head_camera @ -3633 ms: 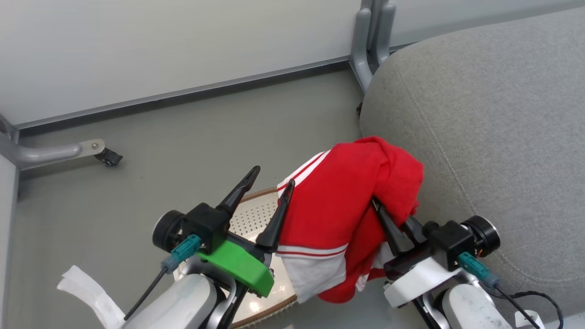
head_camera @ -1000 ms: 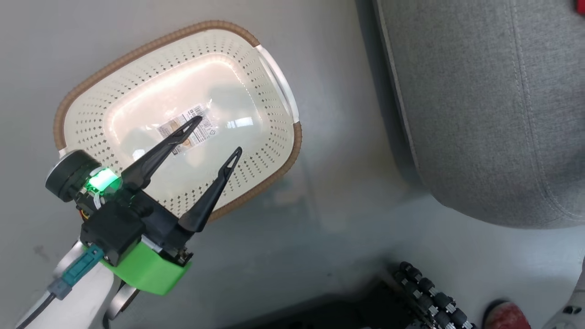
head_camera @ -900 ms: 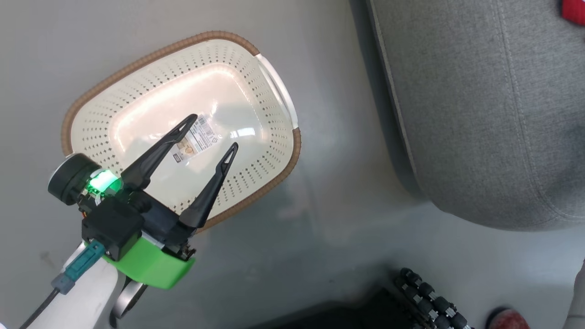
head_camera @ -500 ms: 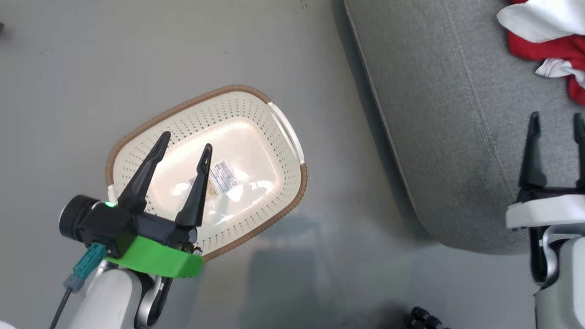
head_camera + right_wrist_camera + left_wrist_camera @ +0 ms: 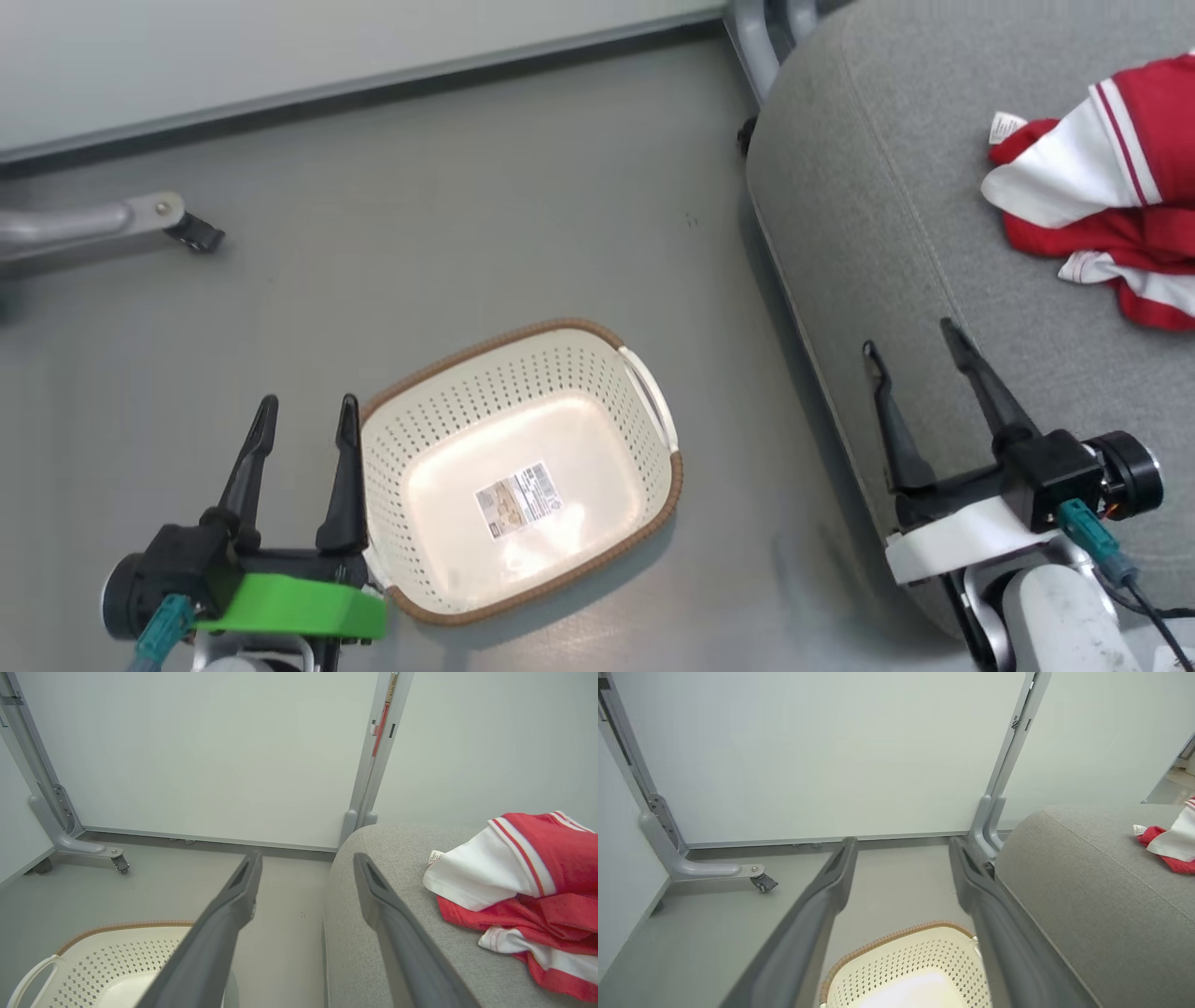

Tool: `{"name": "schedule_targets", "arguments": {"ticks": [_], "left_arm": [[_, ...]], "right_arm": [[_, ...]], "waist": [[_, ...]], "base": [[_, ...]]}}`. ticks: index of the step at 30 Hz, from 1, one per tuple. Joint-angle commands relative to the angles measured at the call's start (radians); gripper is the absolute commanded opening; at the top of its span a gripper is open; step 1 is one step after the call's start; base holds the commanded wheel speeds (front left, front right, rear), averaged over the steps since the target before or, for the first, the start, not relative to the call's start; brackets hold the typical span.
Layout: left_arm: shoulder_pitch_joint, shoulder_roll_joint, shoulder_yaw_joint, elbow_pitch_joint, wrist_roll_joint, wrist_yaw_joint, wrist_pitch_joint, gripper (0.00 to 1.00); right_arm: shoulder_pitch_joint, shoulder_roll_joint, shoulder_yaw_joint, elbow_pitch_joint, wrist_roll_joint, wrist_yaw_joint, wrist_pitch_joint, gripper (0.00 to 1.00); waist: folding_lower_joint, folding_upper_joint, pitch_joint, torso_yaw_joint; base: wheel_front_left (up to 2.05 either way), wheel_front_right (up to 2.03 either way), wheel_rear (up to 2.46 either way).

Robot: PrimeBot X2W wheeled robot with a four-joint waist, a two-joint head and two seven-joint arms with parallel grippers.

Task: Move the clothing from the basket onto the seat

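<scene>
Emptied of the jersey (image 5: 1106, 177), the right claw (image 5: 908, 338) stands wide at four o'clock by the seat (image 5: 868, 215) edge; left claw (image 5: 309, 403), wide too, at seven beside the bare basket (image 5: 523, 338). Jersey lies on the seat at two o'clock. Arms are best withdrawn straight back, snagging nothing.

Grey floor (image 5: 420, 215); pale wall panel (image 5: 280, 47); castered frame leg (image 5: 84, 224).

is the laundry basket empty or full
Empty: the laundry basket holds only a label sticker; the red jersey lies on the grey seat.
</scene>
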Motion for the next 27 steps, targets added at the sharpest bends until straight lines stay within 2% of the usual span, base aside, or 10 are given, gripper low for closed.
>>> {"name": "schedule_targets", "arguments": {"ticks": [1,5,14,27], "left_arm": [[0.042,-0.010,0.018,0.004,0.018,-0.003,-0.001,1.00],[0.110,-0.028,0.054,0.001,0.044,-0.007,-0.001,1.00],[0.220,-0.045,0.095,-0.017,0.058,-0.013,-0.001,1.00],[0.248,-0.049,0.096,-0.006,0.049,-0.015,-0.001,1.00]], "right_arm": [[0.030,-0.005,0.013,-0.001,0.003,-0.001,-0.002,1.00],[0.070,-0.005,0.026,0.009,0.008,-0.001,-0.002,1.00],[0.158,-0.004,0.007,0.011,0.023,-0.001,-0.002,1.00],[0.192,-0.005,0.026,0.043,0.025,-0.001,-0.002,1.00]], "waist": [[0.0001,0.0000,-0.159,0.082],[0.0001,0.0000,-0.221,0.087],[0.0001,0.0000,-0.270,0.080],[0.0001,0.0000,-0.297,0.069]], "base": [[0.00,0.00,0.00],[0.00,0.00,0.00],[0.00,0.00,0.00],[0.00,0.00,0.00]]}}
